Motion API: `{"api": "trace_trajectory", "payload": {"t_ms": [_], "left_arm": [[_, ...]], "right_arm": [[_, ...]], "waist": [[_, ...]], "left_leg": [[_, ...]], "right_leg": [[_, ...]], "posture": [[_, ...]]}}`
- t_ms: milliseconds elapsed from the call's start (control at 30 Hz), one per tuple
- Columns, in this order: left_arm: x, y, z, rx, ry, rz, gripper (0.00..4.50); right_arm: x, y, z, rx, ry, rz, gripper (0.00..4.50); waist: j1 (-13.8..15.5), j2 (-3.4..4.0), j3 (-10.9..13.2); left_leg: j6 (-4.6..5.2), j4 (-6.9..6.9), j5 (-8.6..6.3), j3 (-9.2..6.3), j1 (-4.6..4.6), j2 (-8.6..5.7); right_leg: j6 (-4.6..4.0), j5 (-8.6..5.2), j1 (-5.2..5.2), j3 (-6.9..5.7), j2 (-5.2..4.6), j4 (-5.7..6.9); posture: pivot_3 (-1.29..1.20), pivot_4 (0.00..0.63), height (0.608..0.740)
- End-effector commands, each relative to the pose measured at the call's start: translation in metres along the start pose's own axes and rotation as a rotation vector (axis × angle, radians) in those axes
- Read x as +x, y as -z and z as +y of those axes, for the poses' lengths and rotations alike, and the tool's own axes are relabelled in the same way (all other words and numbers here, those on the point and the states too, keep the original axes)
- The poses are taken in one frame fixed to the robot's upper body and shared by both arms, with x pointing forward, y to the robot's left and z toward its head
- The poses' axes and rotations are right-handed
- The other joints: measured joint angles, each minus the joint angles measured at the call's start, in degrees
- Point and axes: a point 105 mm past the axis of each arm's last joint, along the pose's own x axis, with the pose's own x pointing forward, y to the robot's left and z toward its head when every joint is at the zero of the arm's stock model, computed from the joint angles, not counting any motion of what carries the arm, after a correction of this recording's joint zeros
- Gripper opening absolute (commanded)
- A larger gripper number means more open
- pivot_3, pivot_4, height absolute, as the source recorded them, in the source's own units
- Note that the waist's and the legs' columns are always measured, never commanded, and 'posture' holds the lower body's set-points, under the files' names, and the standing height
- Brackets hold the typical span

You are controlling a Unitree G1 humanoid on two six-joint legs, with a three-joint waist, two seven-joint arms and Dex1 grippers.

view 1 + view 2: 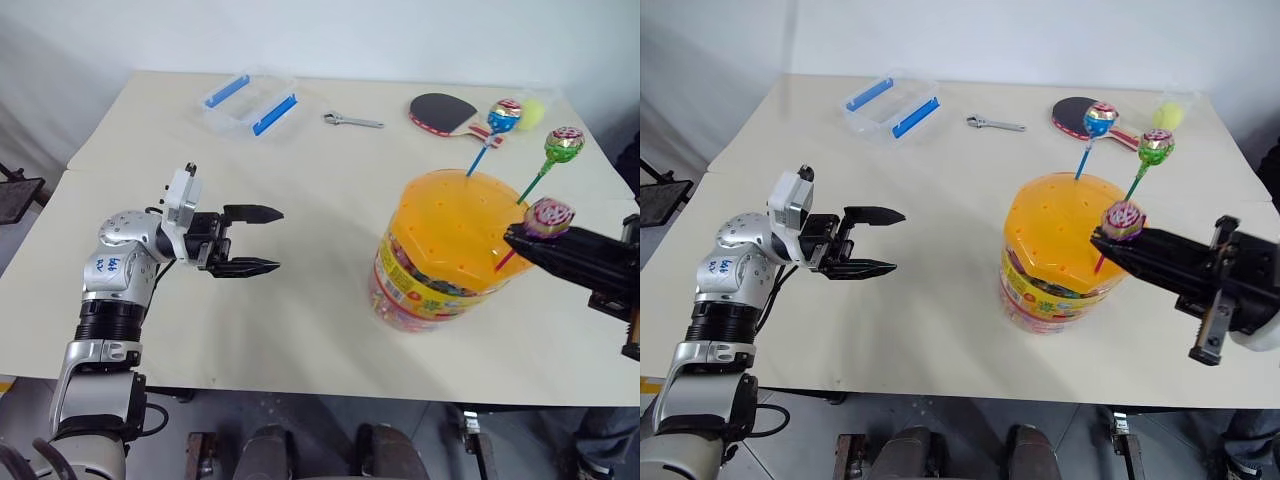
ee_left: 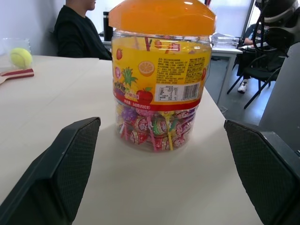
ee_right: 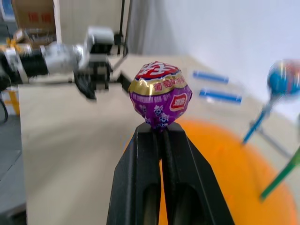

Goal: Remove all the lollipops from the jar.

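Note:
The jar, a clear tub with an orange holed lid and a yellow-red label, stands at the right of the table with wrapped candy inside. A blue lollipop and a green lollipop stand on their sticks in the lid. My right gripper reaches in from the right and is shut on the purple lollipop just under its head. Its stick slants from the fingers down to the lid. My left gripper is open, level, left of the jar and pointing at it, holding nothing.
At the far side of the table lie a clear box with blue clips, a small wrench, a table-tennis paddle and a yellow-green ball. A seated person shows beyond the table in the left wrist view.

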Motion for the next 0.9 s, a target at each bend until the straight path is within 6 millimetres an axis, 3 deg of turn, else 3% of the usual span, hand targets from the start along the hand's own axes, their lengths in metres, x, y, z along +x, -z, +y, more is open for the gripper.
{"api": "trace_trajectory", "payload": {"t_ms": [33,200,400,500,633,733,900], "left_arm": [[0.001,-0.008,0.0,0.041,0.042,-0.022,4.5],[0.004,-0.011,0.004,0.053,0.058,-0.031,4.5],[0.004,-0.015,0.002,0.058,0.067,-0.055,4.5],[0.002,-0.021,-0.002,0.07,0.068,-0.07,4.5],[0.001,-0.032,0.0,0.089,0.016,-0.131,4.5],[0.002,-0.029,-0.007,0.085,0.021,-0.118,4.5],[-0.002,-0.029,-0.016,0.088,-0.008,-0.106,4.5]], "right_arm": [[-0.006,-0.028,-0.004,-0.067,0.011,-0.064,0.02],[-0.03,-0.07,-0.044,-0.228,0.209,-0.077,0.02],[-0.068,-0.068,-0.092,-0.179,0.531,0.008,0.02],[-0.096,-0.032,-0.124,-0.048,0.731,0.159,0.02],[-0.133,0.053,-0.152,0.163,0.915,0.467,0.02],[-0.146,0.111,-0.161,0.284,0.989,0.591,0.02],[-0.155,0.186,-0.168,0.418,1.099,0.759,0.02]], "waist": [[0.0,0.0,0.0],[0.1,-0.02,0.0],[-0.1,-0.13,-0.1],[-0.1,-0.13,-0.1],[-0.1,-0.23,-0.1],[-0.4,-0.17,-0.1],[-1.6,-0.13,-0.1]], "left_leg": [[0.0,0.0,0.0,0.0,0.0,0.0],[0.04,0.07,-0.02,0.01,-0.08,-0.02],[0.07,0.03,-0.04,0.04,-0.08,-0.01],[0.07,0.02,-0.04,0.05,-0.08,0.0],[0.08,0.03,-0.05,0.07,-0.1,-0.01],[0.08,0.01,-0.04,0.13,-0.09,-0.01],[0.05,0.0,-0.03,0.15,-0.14,0.02]], "right_leg": [[0.0,0.0,0.0,-0.01,0.0,0.0],[0.0,0.0,0.0,-0.06,-0.03,0.0],[0.0,0.0,0.0,-0.08,-0.04,-0.01],[0.0,0.0,-0.01,-0.07,-0.03,-0.01],[0.0,0.0,-0.01,-0.06,-0.06,-0.02],[0.0,0.0,-0.06,-0.02,-0.06,-0.02],[0.0,0.0,-0.18,-0.03,-0.03,0.01]], "posture": [[0.0,0.15,0.74],[0.0,0.15,0.74],[0.0,0.15,0.74],[0.0,0.15,0.74],[0.0,0.15,0.74],[0.0,0.15,0.74],[0.0,0.15,0.74]]}}
